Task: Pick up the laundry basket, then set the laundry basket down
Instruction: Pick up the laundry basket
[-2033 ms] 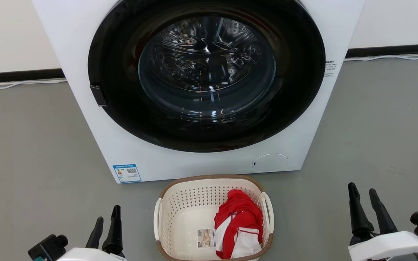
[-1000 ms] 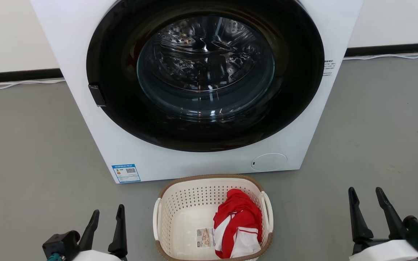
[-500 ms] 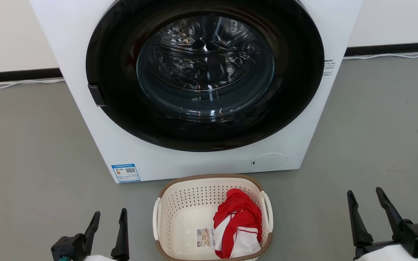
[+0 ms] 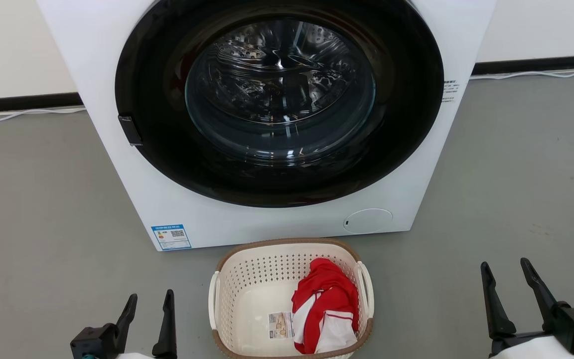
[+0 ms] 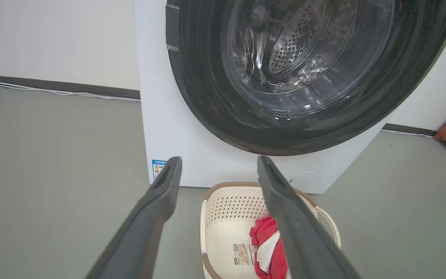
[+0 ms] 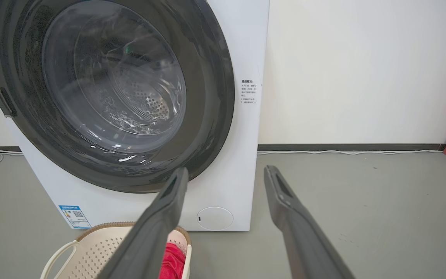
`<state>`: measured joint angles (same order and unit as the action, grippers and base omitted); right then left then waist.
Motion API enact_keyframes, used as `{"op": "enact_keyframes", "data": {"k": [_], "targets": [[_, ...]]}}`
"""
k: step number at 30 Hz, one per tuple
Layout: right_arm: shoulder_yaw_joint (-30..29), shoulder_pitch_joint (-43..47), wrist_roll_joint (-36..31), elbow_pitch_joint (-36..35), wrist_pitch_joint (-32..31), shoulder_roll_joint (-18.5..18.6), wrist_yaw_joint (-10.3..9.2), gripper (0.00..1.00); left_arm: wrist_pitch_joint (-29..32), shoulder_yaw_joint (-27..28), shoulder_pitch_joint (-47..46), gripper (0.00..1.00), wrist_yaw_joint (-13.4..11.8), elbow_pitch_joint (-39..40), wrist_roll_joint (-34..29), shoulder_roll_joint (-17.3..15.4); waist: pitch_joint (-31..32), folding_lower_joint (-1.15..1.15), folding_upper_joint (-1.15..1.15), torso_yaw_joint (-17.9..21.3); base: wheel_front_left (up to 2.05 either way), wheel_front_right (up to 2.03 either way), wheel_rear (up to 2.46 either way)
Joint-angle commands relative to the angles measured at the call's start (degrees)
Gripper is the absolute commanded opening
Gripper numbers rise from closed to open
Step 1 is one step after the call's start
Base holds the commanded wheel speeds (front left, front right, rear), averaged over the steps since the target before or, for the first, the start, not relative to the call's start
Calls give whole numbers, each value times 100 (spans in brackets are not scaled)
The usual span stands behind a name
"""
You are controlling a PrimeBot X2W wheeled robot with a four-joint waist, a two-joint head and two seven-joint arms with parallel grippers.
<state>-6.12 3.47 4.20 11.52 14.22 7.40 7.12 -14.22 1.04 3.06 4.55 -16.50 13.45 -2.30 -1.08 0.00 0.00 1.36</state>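
Lighting: bright, even, diffuse. Glare: white streaks on the washing machine's door glass (image 4: 279, 89). Shadows: faint, soft-edged, on the grey floor (image 4: 43, 209). Focus: head view sharp. Distortion: mild wide-angle stretch at edges of both wrist views.

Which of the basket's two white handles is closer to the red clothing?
The right handle of the laundry basket: the red clothing lies bunched on that side, while the left handle has bare basket bottom beside it.
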Motion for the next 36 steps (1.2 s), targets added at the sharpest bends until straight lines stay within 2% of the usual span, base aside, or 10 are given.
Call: {"op": "enact_keyframes", "data": {"k": [1,10,20,27,36], "targets": [[97,-147,27,-123,78,132,36,100,-78,179,-147,100,17,111,-33,-57,-9,0,0,3,0,0,0],[115,-191,67,-156,78,133,36,100,-78,176,-211,100,25,83,-35,-57,-111,0,0,3,0,0,0],[117,-684,237,28,78,163,36,100,-78,105,-688,100,48,-184,28,-57,-681,0,0,5,0,0,0],[202,-1335,272,596,78,245,36,100,-78,-96,-1408,100,35,-768,137,-57,-1361,0,0,-1,0,0,0],[437,-2311,427,1718,78,354,36,100,-78,-395,-2538,100,-89,-1771,188,-57,-2248,0,0,-31,0,0,0]]}}
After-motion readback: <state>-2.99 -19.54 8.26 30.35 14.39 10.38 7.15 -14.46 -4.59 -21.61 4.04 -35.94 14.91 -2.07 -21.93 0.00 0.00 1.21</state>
